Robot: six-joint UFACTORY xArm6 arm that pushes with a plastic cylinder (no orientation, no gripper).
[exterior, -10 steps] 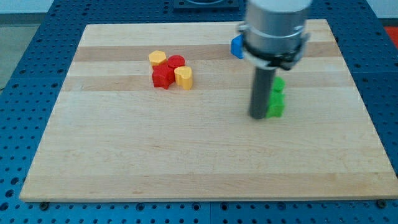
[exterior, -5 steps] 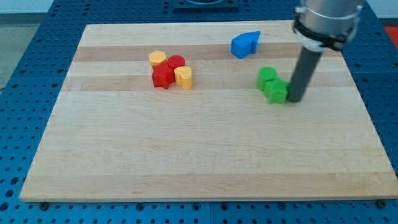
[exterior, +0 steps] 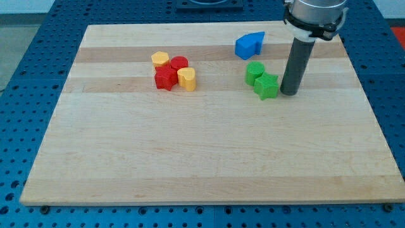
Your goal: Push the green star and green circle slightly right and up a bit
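Observation:
The green star (exterior: 267,86) lies right of the board's middle, touching the green circle (exterior: 255,71) just up and left of it. My tip (exterior: 289,93) stands on the board just right of the green star, about touching its right side. The dark rod rises from it to the arm's grey body at the view's top right.
Two blue blocks (exterior: 249,45) sit together just above the green pair. A cluster of two yellow blocks (exterior: 186,78) and two red blocks (exterior: 166,78) lies at the upper left. The wooden board (exterior: 190,158) rests on a blue perforated table.
My tip went from the left of the green pair round to their right side. The green star and circle have slid to the view's left and slightly up.

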